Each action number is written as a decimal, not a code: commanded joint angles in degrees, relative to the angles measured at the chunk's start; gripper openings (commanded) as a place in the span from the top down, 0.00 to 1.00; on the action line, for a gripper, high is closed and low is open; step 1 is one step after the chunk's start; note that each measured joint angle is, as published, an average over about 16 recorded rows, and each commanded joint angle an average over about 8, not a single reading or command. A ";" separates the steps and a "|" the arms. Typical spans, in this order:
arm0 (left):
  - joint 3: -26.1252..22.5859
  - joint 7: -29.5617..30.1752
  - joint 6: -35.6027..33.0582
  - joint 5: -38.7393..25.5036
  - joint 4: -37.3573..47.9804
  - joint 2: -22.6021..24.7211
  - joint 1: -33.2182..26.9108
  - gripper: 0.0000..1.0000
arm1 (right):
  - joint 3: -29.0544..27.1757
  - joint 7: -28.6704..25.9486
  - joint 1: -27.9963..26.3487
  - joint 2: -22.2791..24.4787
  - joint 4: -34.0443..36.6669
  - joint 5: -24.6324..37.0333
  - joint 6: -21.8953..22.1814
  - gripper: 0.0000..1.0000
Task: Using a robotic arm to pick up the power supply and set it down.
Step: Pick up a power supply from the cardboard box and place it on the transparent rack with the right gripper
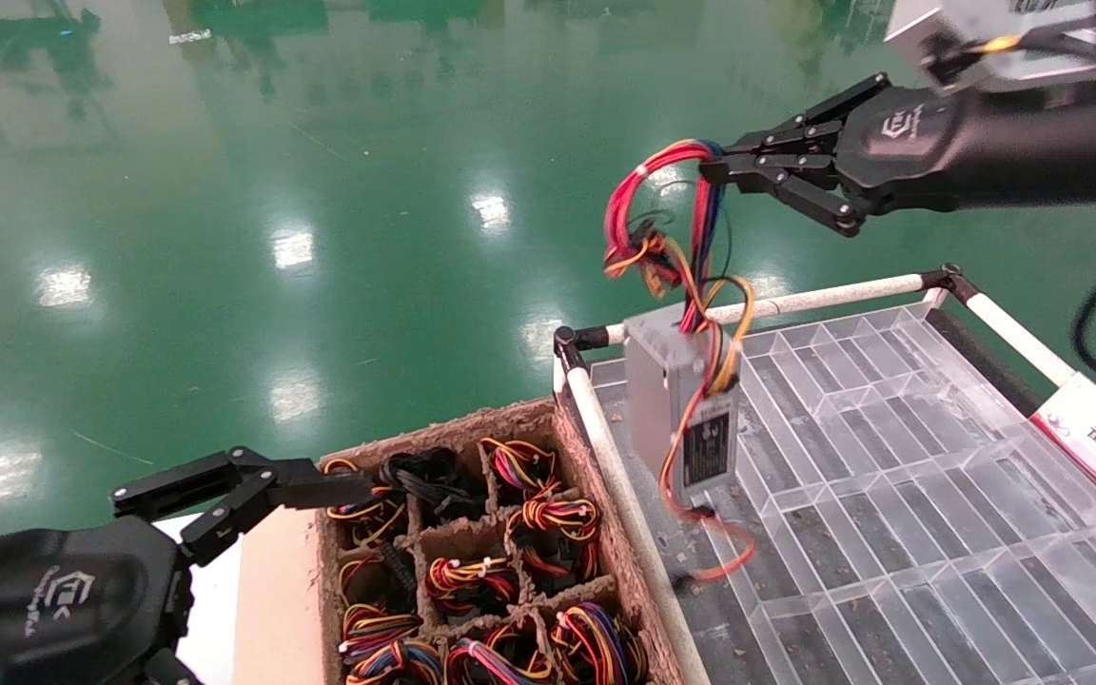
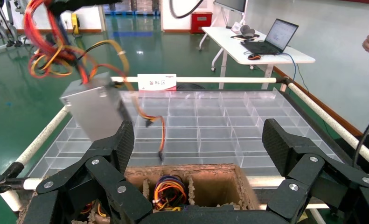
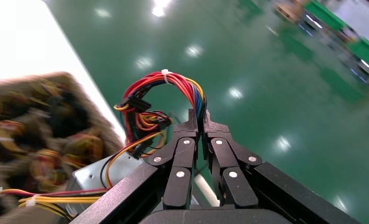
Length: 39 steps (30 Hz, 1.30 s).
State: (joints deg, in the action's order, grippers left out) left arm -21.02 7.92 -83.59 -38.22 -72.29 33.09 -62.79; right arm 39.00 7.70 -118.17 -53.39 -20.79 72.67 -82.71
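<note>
While my right gripper [image 1: 714, 164] is pinching its fingers tight on the wire bundle, the power supply [image 1: 681, 419] is dangling tilted over the clear compartment tray [image 1: 890, 457], beside the cardboard crate [image 1: 500, 542]. My left gripper [image 1: 320, 485] is idling wide open near that crate, and the green floor [image 1: 320, 190] is gleaming all around.
</note>
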 commanded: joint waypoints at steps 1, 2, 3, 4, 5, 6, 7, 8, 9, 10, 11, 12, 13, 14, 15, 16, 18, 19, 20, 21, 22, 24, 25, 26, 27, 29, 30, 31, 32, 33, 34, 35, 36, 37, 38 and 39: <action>0.00 0.00 0.00 0.00 0.00 0.00 0.00 0.00 | 0.39 2.46 -0.15 -1.24 3.75 1.16 2.52 1.00; 0.00 0.00 0.00 0.00 0.00 0.00 0.00 0.00 | 0.39 3.31 0.12 -1.85 5.07 1.29 3.64 1.00; 0.00 0.00 0.00 0.00 0.00 0.00 0.00 0.00 | 0.37 4.10 0.43 -2.44 6.30 1.36 4.65 1.00; 0.00 0.00 0.00 0.00 0.00 0.00 0.00 0.00 | 0.34 4.82 0.74 -2.98 7.40 1.39 5.54 1.00; 0.00 0.00 0.00 0.00 0.00 0.00 0.00 0.00 | 0.31 5.54 1.04 -3.52 8.44 1.39 6.39 1.00; 0.00 0.00 0.00 0.00 0.00 0.00 0.00 0.00 | 0.26 6.22 1.32 -4.04 9.42 1.38 7.20 1.00; 0.00 0.00 0.00 0.00 0.00 0.00 0.00 0.00 | 0.23 6.86 1.56 -4.53 10.28 1.36 7.94 1.00; 0.00 0.00 0.00 0.00 0.00 0.00 0.00 0.00 | 0.19 7.48 1.75 -5.01 11.10 1.35 8.68 1.00; 0.00 0.00 0.00 0.00 0.00 0.00 0.00 0.00 | 0.16 8.08 1.91 -5.49 11.87 1.34 9.41 1.00; 0.00 0.00 0.00 0.00 0.00 0.00 0.00 0.00 | 0.14 8.62 2.03 -5.95 12.55 1.36 10.13 1.00; -0.01 0.00 0.00 0.00 0.00 0.00 0.00 0.00 | 0.14 9.16 2.09 -6.42 13.19 1.39 10.87 1.00; -0.01 0.00 0.00 0.00 0.00 0.00 0.00 0.00 | 0.15 9.65 2.13 -6.90 13.78 1.44 11.59 1.00; -0.01 0.00 0.00 0.00 0.00 0.00 0.00 0.00 | 0.16 10.09 2.14 -7.37 14.30 1.50 12.25 1.00; -0.01 0.00 0.00 0.00 0.00 0.00 0.00 0.00 | 0.19 10.50 2.14 -7.87 14.80 1.57 12.87 1.00; -0.01 0.00 0.00 0.00 0.00 0.00 0.00 0.00 | 0.23 10.87 2.14 -8.38 15.26 1.64 13.43 1.00; -0.01 0.00 0.00 0.01 0.00 0.00 0.00 0.00 | 0.28 11.19 2.16 -8.90 15.66 1.73 13.91 1.00; -0.01 0.00 0.00 0.01 0.00 0.00 0.00 0.00 | 0.38 11.74 2.25 -9.99 16.42 1.88 14.67 1.00; -0.01 0.00 0.00 0.01 0.00 0.00 0.00 0.00 | 0.42 11.96 2.35 -10.53 16.75 1.93 14.93 1.00; -0.01 0.00 0.00 0.01 0.00 0.00 0.00 0.00 | 0.45 12.15 2.51 -11.08 17.08 1.97 15.14 1.00; -0.01 0.00 0.00 0.01 0.00 0.00 0.00 0.00 | 0.47 12.33 2.73 -11.64 17.41 1.99 15.33 1.00; -0.01 0.00 0.00 0.01 0.00 0.00 0.00 0.00 | 0.47 12.47 2.97 -12.17 17.71 1.98 15.51 1.00; -0.01 -0.01 0.00 0.01 0.00 0.00 0.00 0.00 | 0.41 12.74 3.58 -13.20 18.30 1.87 15.87 1.00; -0.01 -0.01 0.00 0.01 0.00 0.00 0.00 0.00 | 0.36 12.86 3.90 -13.67 18.56 1.79 16.06 1.00; -0.01 -0.01 0.00 0.01 0.00 0.00 0.00 0.00 | 0.29 12.99 4.22 -14.10 18.81 1.69 16.31 1.00; -0.01 -0.01 0.00 0.01 0.00 0.00 0.00 0.00 | 0.22 13.11 4.53 -14.50 19.04 1.58 16.58 1.00; -0.01 -0.01 0.01 0.01 0.00 0.00 0.00 0.00 | 0.07 13.34 5.08 -15.15 19.44 1.35 17.19 1.00; -0.01 -0.01 0.01 0.01 0.00 -0.01 0.00 0.00 | -0.02 13.44 5.33 -15.41 19.62 1.23 17.50 1.00; -0.01 -0.01 0.01 0.01 0.00 -0.01 0.00 0.00 | -0.09 13.54 5.56 -15.62 19.79 1.12 17.80 1.00; -0.01 -0.01 0.01 0.01 0.00 -0.01 0.00 0.00 | -0.17 13.63 5.78 -15.79 19.96 1.02 18.12 1.00; -0.01 -0.01 0.01 0.01 0.00 -0.01 0.00 0.00 | -0.24 13.70 6.01 -15.93 20.12 0.91 18.44 1.00; -0.02 -0.01 0.01 0.01 0.00 -0.01 0.00 0.00 | -0.31 13.77 6.23 -16.06 20.26 0.81 18.73 1.00; -0.02 -0.01 0.01 0.01 0.00 -0.01 0.00 0.00 | -0.38 13.83 6.47 -16.17 20.40 0.72 19.04 1.00; -0.02 -0.01 0.01 0.01 0.00 -0.01 0.00 0.00 | -0.44 13.89 6.70 -16.28 20.52 0.62 19.34 1.00; -0.02 -0.01 0.01 0.01 0.00 -0.01 0.00 0.00 | -0.51 13.93 6.93 -16.40 20.63 0.53 19.66 1.00; -0.02 -0.01 0.01 0.01 0.00 -0.01 0.00 0.00 | -0.57 13.98 7.16 -16.53 20.72 0.45 20.00 1.00; -0.02 -0.01 0.01 0.01 0.00 -0.01 0.00 0.00 | -0.62 14.03 7.38 -16.66 20.80 0.37 20.34 1.00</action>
State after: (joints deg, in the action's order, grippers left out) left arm -21.04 7.92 -83.58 -38.21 -72.29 33.08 -62.80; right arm 38.39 21.68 -110.82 -70.06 -0.06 73.05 -62.25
